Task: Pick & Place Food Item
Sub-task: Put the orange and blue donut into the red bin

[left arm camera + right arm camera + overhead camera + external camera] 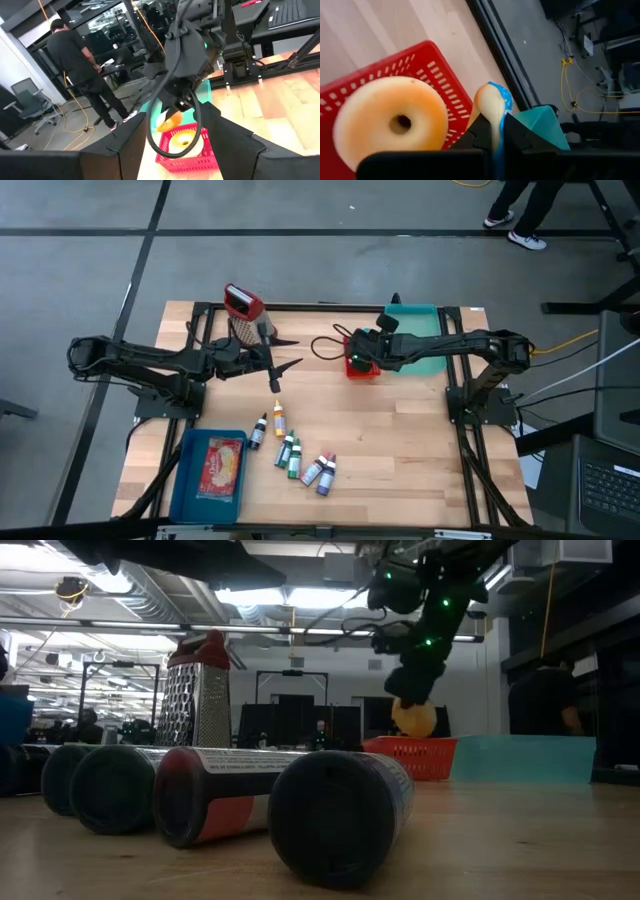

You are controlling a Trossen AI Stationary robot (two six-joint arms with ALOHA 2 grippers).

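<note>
A red basket (362, 368) stands mid-table beside a teal tray (420, 345). A pale ring donut (390, 120) lies inside the basket. My right gripper (357, 358) hovers just over the basket, shut on a small cream-yellow food piece with a blue edge (492, 102). That piece shows as a yellow lump (414, 718) above the basket (415, 755) in the low view. My left gripper (282, 352) stands open to the left of the basket, pointing level toward it, with nothing between its fingers. My right gripper pinches the cream-yellow piece between its two fingers (480, 131), on its near end (495, 125). The rest sticks out past the fingertips. The fingers slant down from the table's right side. The piece hangs clear, just above the basket's rim.
A metal grater with a red top (243, 308) stands at the far edge near the left gripper. Several small bottles (295, 455) lie at the front middle. A blue tray (190, 480) with a red food packet (222, 465) sits at the front left. People stand beyond the table.
</note>
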